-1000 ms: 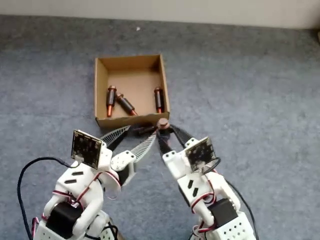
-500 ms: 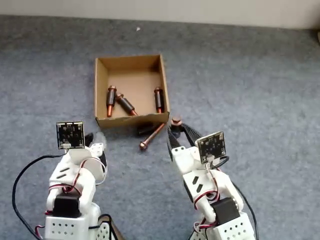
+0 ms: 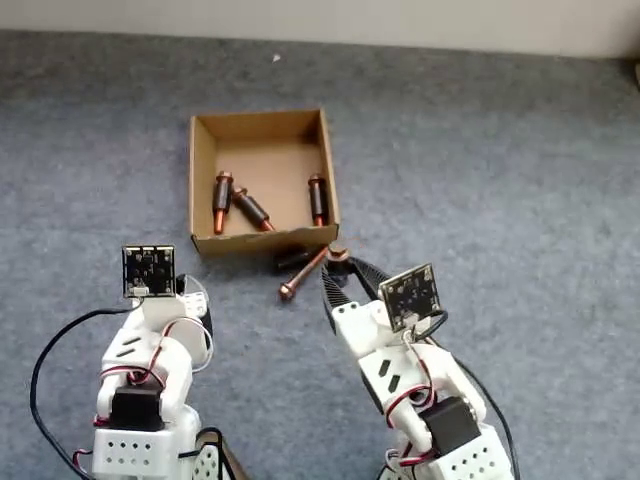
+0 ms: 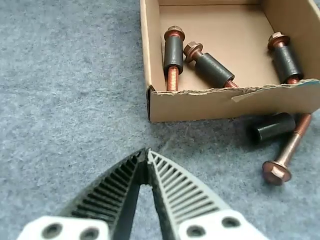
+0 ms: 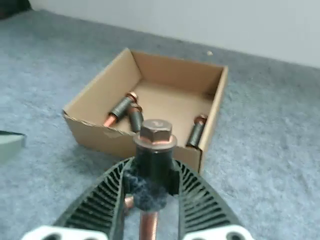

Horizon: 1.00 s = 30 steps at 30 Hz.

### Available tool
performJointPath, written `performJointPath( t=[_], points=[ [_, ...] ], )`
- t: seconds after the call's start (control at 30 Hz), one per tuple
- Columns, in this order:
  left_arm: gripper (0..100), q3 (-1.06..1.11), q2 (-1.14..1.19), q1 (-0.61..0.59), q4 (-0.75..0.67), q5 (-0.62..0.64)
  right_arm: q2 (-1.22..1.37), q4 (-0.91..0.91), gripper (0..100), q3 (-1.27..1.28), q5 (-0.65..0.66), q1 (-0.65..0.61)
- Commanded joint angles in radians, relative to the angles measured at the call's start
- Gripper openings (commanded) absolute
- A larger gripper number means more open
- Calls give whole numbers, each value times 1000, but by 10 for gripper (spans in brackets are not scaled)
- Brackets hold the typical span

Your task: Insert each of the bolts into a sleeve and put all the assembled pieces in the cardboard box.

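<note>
The cardboard box [image 3: 200, 180] holds three bolts pushed into black sleeves [image 3: 250, 207]. My right gripper [image 3: 340, 275] hangs just in front of the box's near right corner, shut on a black sleeve with a copper bolt [image 5: 156, 134] through it, held upright. On the carpet by the box's front wall lie a loose black sleeve [image 3: 293, 260] and a loose bolt [image 3: 303, 275], touching each other. My left gripper [image 4: 146, 156] is shut and holds nothing, drawn back over the carpet before the box's near left corner [image 4: 150, 102]; the loose sleeve [image 4: 272, 127] and bolt [image 4: 285, 152] lie off to its side.
Grey carpet covers the whole table, with open room to the left and right of the box. A pale wall [image 3: 400, 20] runs along the far edge. The box's front wall [image 4: 230, 102] has a torn top edge.
My left arm has pulled back from the box front toward its base and its gripper has shut. The loose bolt and sleeve have come into view. The right gripper shifted slightly with its piece.
</note>
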Motion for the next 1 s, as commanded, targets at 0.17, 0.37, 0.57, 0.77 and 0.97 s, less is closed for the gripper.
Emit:
performJointPath(
  t=[0.17, 0.37, 0.57, 0.77, 0.97],
  points=[
    [6, 21, -7, -5, 3, -11, 418, -125, 5, -329, -11, -38],
    [6, 21, -7, -5, 3, -12, 849, -325, 5, -556, -11, -36],
    [6, 21, -7, -5, 3, -12, 1236, -564, 5, -753, -9, -35],
    [6, 21, -7, -5, 3, -12, 1570, -691, 5, -915, -9, -35],
    [6, 21, -7, -5, 3, -12, 1816, -696, 39, -1052, -11, -10]
  ],
)
